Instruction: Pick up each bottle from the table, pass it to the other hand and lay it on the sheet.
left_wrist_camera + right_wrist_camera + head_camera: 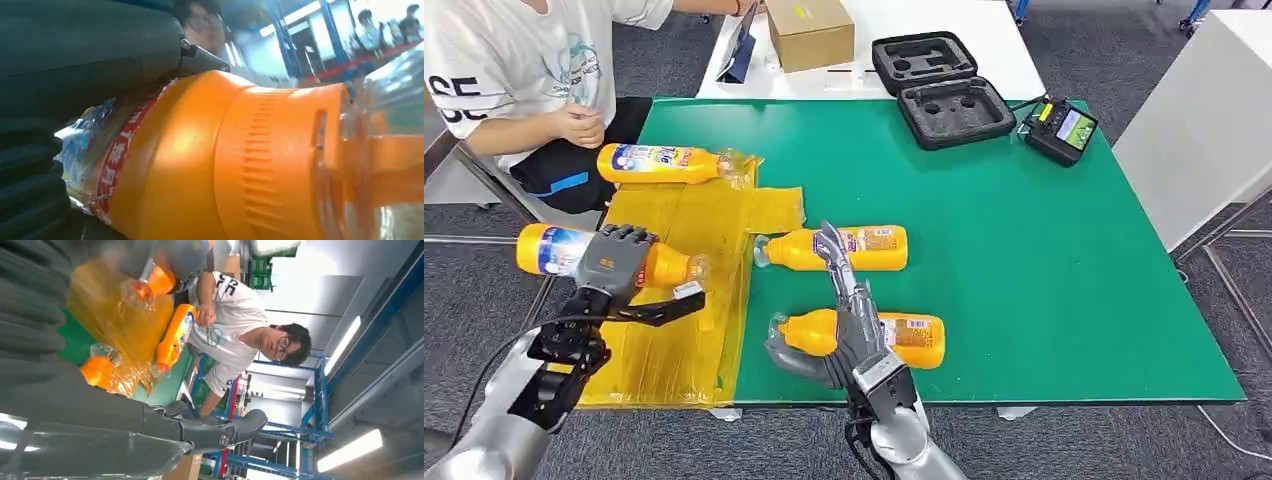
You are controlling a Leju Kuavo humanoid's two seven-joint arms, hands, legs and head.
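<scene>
Robot at a green table (1044, 280), holding one orange bottle in its left hand over a yellow sheet.

The left hand (614, 262) wraps its dark fingers around the middle of the held bottle (559, 252), which lies sideways above the left edge of the yellow sheet (686, 300) (the left wrist view shows its orange shoulder and red-edged label close up (235, 160)). The right hand (844, 325) rests over the nearest bottle (904, 338) on the green surface, fingers spread and pointing forward toward the middle bottle (844, 248); it is not gripping. A far bottle (659, 163) lies on the sheet's far end, beside a seated person (514, 70). A black foam case (944, 90), a cardboard box (810, 30) and a small controller (1062, 130) sit beyond.
</scene>
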